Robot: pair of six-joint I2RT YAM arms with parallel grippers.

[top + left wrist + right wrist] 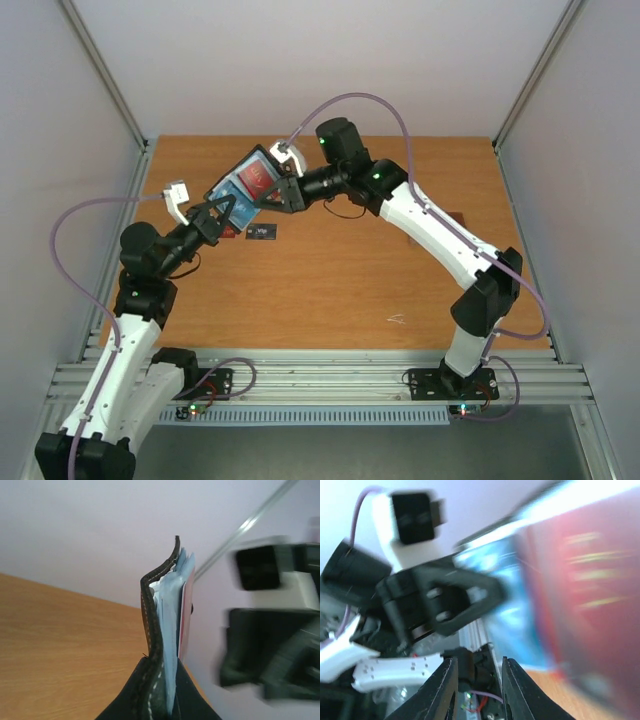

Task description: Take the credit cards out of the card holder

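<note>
Blur smears the dark red card (585, 580), its print unreadable. The small dark piece (262, 231) on the tabletop (400, 280) is a card.

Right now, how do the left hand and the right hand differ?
The left hand is shut on the card holder; the right hand is open, holding nothing. The left hand sees the holder edge-on; the right hand faces its cards. Both hang above the table.
</note>
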